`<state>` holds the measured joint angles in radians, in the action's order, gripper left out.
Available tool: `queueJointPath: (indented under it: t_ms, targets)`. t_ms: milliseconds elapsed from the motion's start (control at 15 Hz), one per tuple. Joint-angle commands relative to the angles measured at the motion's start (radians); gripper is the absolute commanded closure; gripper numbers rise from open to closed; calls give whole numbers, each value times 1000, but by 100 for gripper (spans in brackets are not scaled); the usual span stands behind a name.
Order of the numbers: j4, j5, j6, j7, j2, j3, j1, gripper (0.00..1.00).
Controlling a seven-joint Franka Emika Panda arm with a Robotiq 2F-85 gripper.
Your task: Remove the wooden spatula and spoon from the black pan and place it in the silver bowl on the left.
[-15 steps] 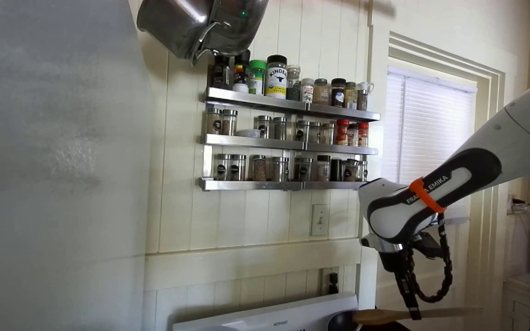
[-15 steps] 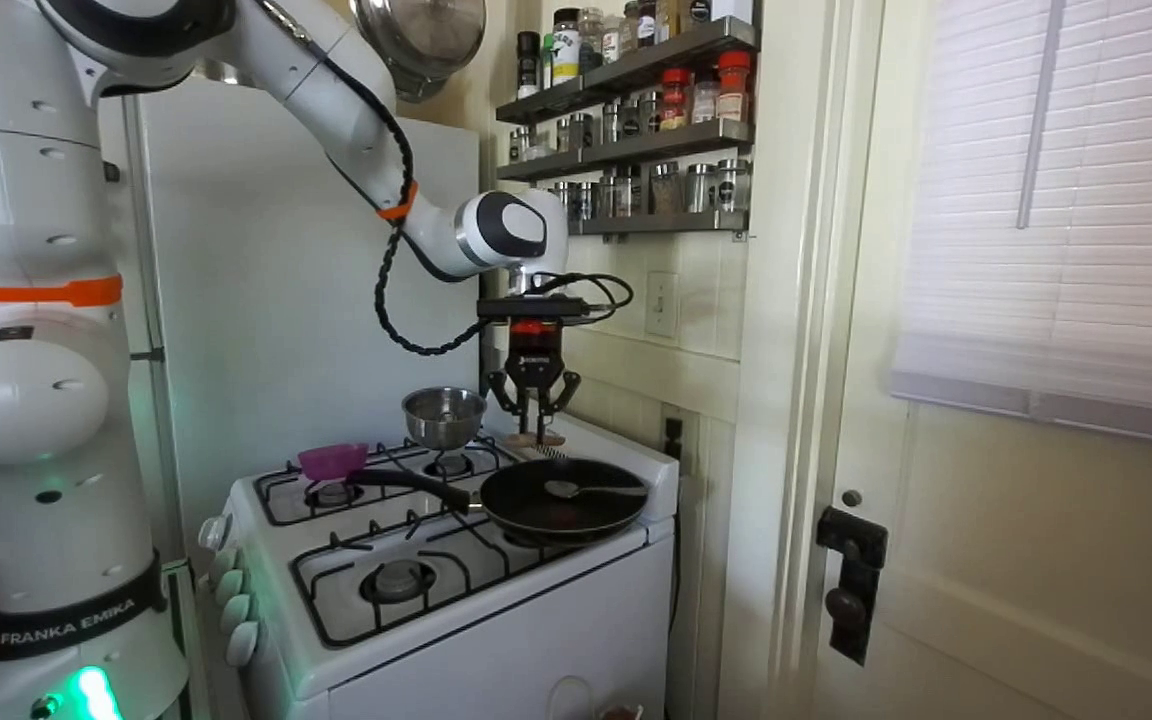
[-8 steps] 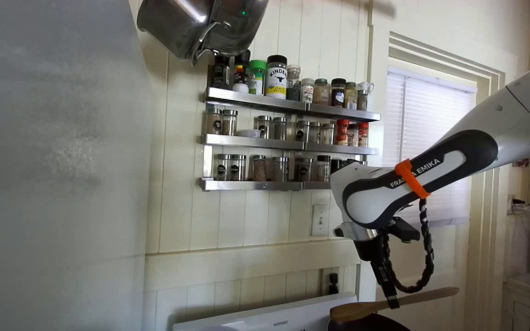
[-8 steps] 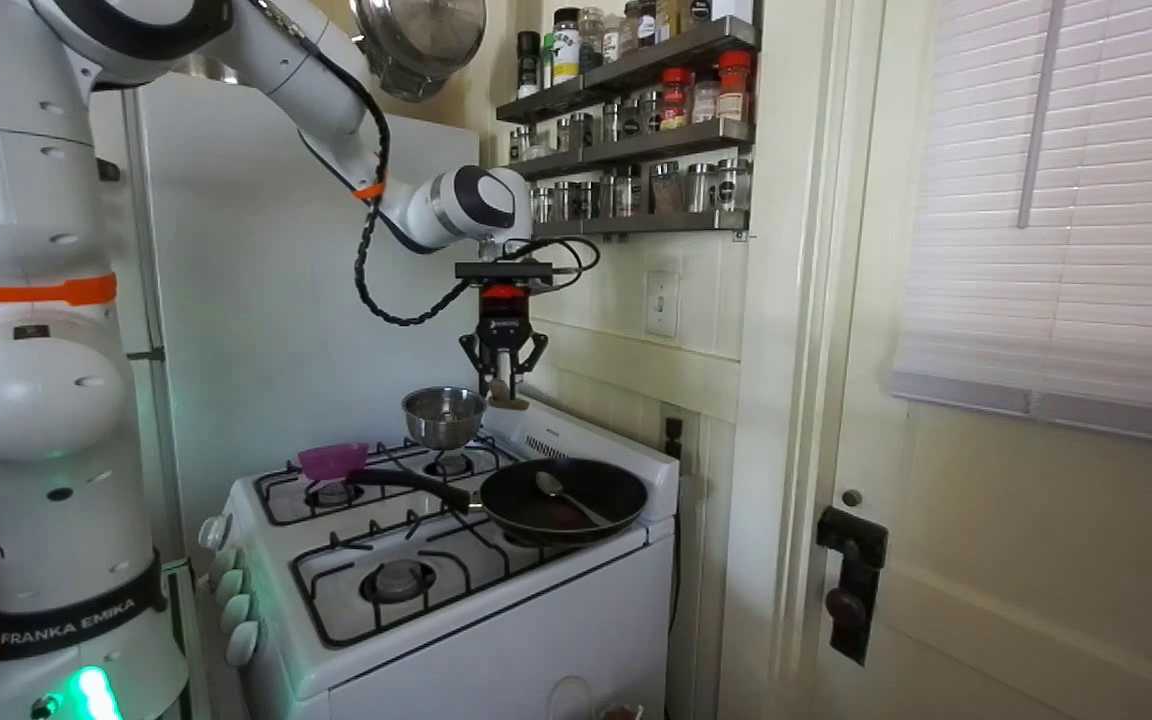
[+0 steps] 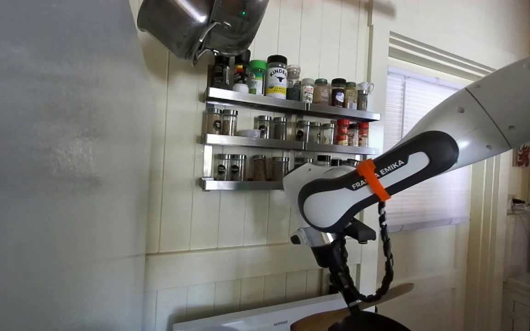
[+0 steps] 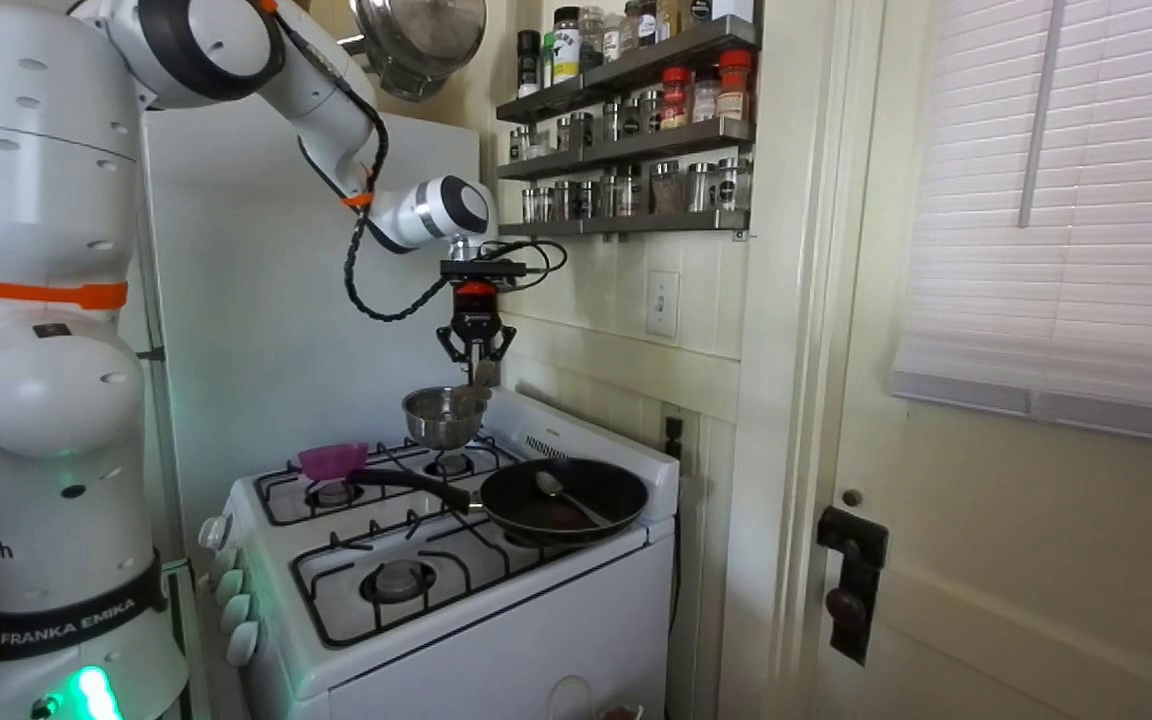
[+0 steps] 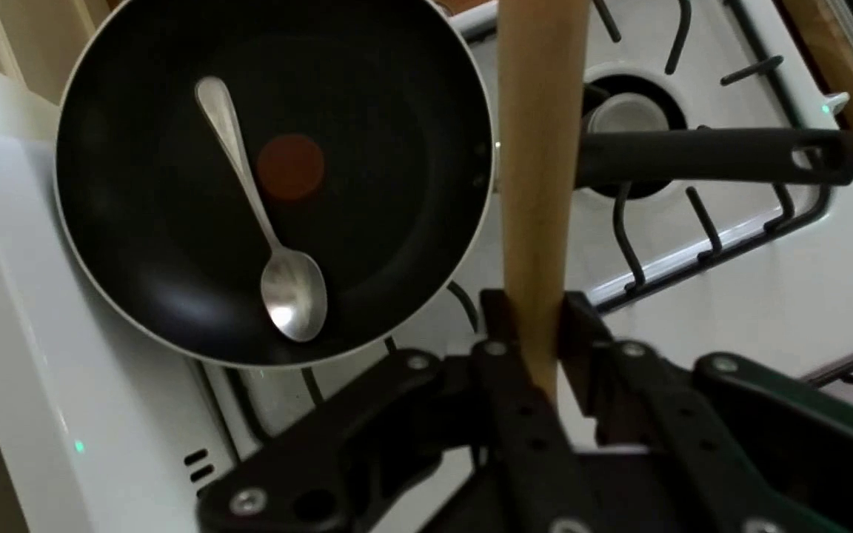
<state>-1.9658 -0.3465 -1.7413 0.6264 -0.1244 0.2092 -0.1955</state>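
I'm clasping one wooden spatula [image 7: 543, 148], gripper [image 7: 539, 307] nearly closed; one steel bowl [image 6: 431, 425] (back left) and one frying pan [image 7: 382, 111], holding one spoon [image 7: 287, 277], are occupying the kitchen stove [image 6: 496, 640].

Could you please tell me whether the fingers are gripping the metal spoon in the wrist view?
No, the fingers are closed on the wooden spatula, while the metal spoon lies in the black pan.

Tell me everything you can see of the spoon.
The spoon looks metal, silvery and shiny, with an oval bowl and a slim handle broadening to a rounded end. It lies in the pan, slanted in the wrist view with the bowl lowest, its handle just beside the reddish spot. Only the pan appears to touch it.
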Motion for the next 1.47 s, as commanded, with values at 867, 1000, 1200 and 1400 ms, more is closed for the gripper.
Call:
queueJointPath:
  t_ms: [867,1000,1200,1400]
  targets:
    - [470,-39,146,-420,-422,41,-213,95]
    - [506,-27,174,-446,-462,33,-221,95]
    - [568,-21,215,-464,-518,28,-233,95]
    - [627,-19,245,-465,-559,29,-248,95]
